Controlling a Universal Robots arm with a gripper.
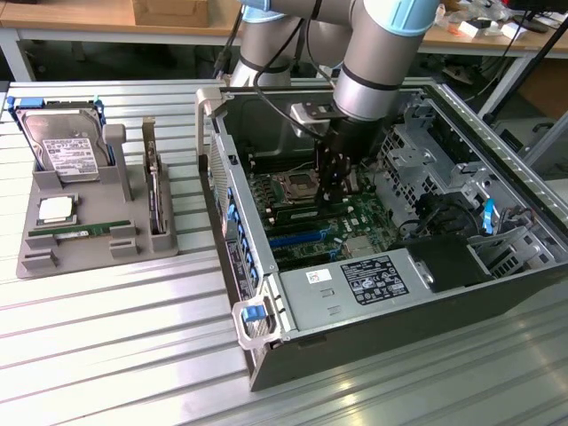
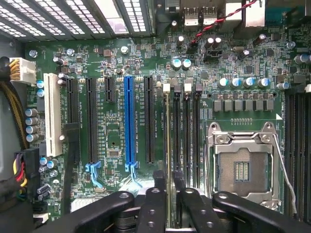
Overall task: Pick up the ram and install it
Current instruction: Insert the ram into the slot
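Gripper [image 2: 167, 182] sits low over the motherboard [image 2: 116, 141], fingers slightly apart, straddling the ram [image 2: 167, 145] standing edge-up in its memory slot beside the CPU socket [image 2: 241, 170]. Risk: stick only half-seated; latches not closed, or a finger snagging it on lift.

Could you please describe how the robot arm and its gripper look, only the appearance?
The arm is a thick silver-grey tube with light blue caps at its joints, and a black cable runs along it. The gripper is black, with narrow fingers built from curved links joined by round silver pivot pins.
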